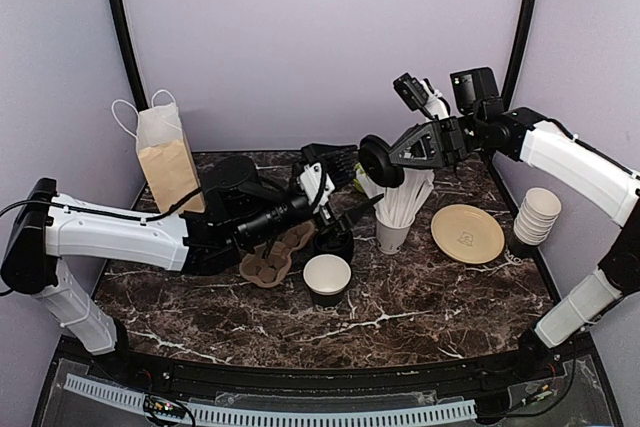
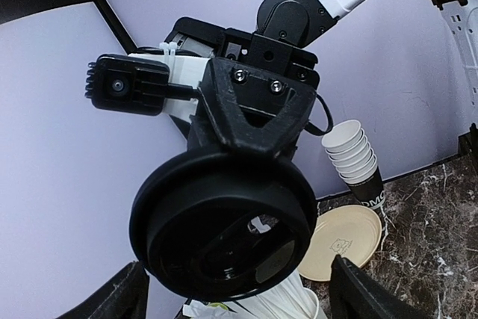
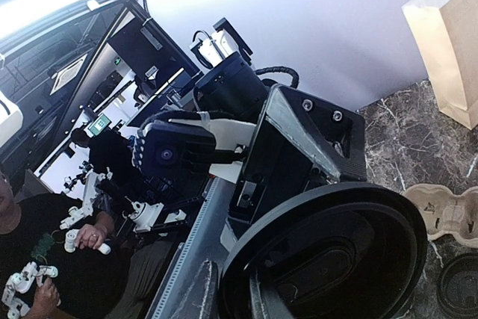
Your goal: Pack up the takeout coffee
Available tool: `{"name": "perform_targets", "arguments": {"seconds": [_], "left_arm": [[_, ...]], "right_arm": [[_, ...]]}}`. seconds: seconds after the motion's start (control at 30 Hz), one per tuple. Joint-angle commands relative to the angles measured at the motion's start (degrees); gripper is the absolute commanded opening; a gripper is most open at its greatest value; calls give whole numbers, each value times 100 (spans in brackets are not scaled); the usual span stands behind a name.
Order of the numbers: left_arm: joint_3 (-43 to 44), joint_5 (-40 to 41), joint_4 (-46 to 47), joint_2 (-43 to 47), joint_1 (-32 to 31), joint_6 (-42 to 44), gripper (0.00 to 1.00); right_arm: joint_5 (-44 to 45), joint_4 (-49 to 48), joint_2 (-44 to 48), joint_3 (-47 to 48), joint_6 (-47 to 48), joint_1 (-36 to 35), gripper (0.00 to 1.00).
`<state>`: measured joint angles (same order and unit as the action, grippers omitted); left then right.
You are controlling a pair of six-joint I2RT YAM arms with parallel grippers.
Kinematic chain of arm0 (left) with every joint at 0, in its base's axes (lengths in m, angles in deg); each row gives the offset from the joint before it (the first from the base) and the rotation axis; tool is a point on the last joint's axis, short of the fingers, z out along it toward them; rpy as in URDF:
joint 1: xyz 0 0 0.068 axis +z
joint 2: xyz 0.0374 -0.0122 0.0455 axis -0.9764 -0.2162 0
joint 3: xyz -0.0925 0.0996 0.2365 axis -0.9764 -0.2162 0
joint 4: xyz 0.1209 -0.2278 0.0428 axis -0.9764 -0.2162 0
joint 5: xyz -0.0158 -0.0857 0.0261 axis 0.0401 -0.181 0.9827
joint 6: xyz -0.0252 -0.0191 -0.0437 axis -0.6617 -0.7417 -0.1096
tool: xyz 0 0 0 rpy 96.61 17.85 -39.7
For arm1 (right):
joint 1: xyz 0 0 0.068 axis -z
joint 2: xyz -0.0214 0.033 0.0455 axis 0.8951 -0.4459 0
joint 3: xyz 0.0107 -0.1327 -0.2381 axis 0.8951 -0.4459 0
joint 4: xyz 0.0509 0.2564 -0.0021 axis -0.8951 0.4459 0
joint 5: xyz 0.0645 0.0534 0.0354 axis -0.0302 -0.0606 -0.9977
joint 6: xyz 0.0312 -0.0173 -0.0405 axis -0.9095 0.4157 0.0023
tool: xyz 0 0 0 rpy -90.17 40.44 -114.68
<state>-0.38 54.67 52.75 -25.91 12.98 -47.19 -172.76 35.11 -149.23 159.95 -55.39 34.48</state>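
The takeout coffee cup (image 1: pixel 327 277) stands upright at lower centre of the top view on the dark veined marble table (image 1: pixel 450 297). It is matte black paper with a white lining, its mouth open and lidless. Its black lid (image 1: pixel 377 161) hangs above and to the upper right of it, pinched by the rim in the right gripper (image 1: pixel 398 157). The glossy moulded plastic disc is on edge, with its flat face turned toward the left gripper (image 1: pixel 340 163). That gripper sits just left of the lid, and its fingers (image 2: pixel 357 293) are spread wide at the bottom corners of its own view. So the lid's axis lies roughly level while the cup's runs straight up — it likely needs tipping flat before it can seat. The left arm looks nearer the cup. A brown moulded-pulp carrier (image 1: pixel 272 259) lies just left of the cup.
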Motion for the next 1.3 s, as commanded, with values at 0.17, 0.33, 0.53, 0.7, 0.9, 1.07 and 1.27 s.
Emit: {"name": "perform_targets", "arguments": {"seconds": [0.17, 0.33, 0.53, 0.7, 0.9, 1.07, 1.27], "left_arm": [[443, -63, 348, -260, -24, 22, 86], [494, 232, 612, -393, -24, 44, 85], [450, 435, 914, -490, -29, 82, 86], [438, 484, 1081, -567, -33, 70, 85], [461, 298, 1071, -586, -33, 45, 84], [449, 90, 1014, -586, -33, 9, 85], [480, 172, 979, -600, -33, 26, 81]], "right_arm": [[-113, -345, 198, -102, -166, 8, 15], [-136, -463, 252, -161, -289, 13, 15], [-153, -539, 255, -184, -354, 12, 15], [-145, -576, 246, -209, -373, 8, 15], [-117, -620, 234, -228, -404, 12, 15], [-100, -639, 231, -250, -419, 12, 15], [-57, -705, 229, -298, -461, 12, 16]]}}
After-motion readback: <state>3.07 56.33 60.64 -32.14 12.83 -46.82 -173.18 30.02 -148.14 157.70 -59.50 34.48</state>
